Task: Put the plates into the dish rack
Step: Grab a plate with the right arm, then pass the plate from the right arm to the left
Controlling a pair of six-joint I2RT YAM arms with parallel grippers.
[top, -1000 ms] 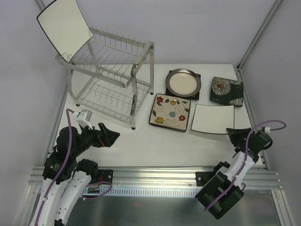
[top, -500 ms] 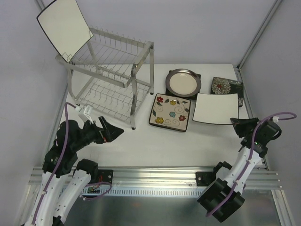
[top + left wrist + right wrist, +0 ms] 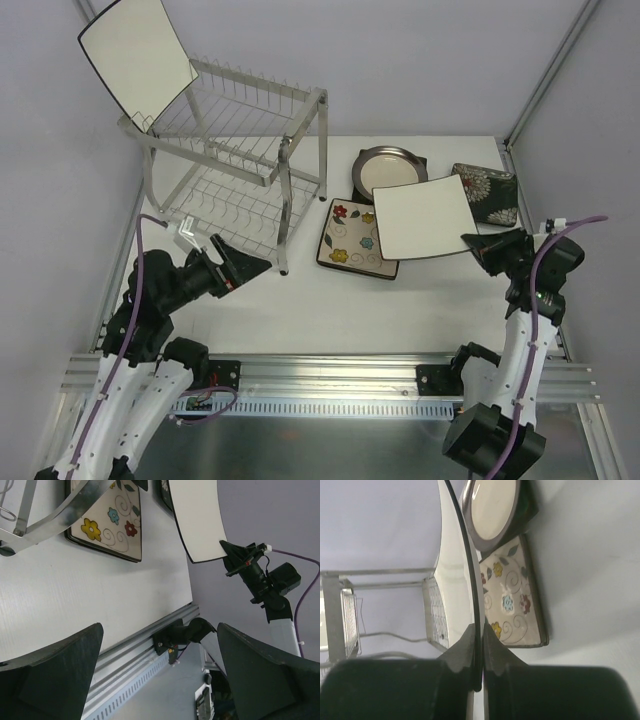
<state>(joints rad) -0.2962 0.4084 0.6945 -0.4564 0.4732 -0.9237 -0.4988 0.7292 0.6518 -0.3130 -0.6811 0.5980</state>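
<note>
Plate and rack colours
White plate (image 3: 423, 217) and second white plate (image 3: 137, 58), both black-rimmed; cream plate (image 3: 350, 240) with coloured flowers; round plate (image 3: 380, 169) cream, grey-rimmed; dark plate (image 3: 492, 190) with white blooms; silver rack (image 3: 240, 170).

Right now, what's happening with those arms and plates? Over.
Right gripper shut on white plate, aloft. Left gripper open, empty. Dish rack holds another white plate. Nothing blocking.

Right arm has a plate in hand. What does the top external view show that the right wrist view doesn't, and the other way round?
Only top external: the left gripper, open near the dish rack, and the dark plate with white blooms. Only right wrist: the pinch up close, the right gripper closed on the rim of the held white plate, seen edge-on. Both: the held white plate, flowered plate, round plate and dish rack.
</note>
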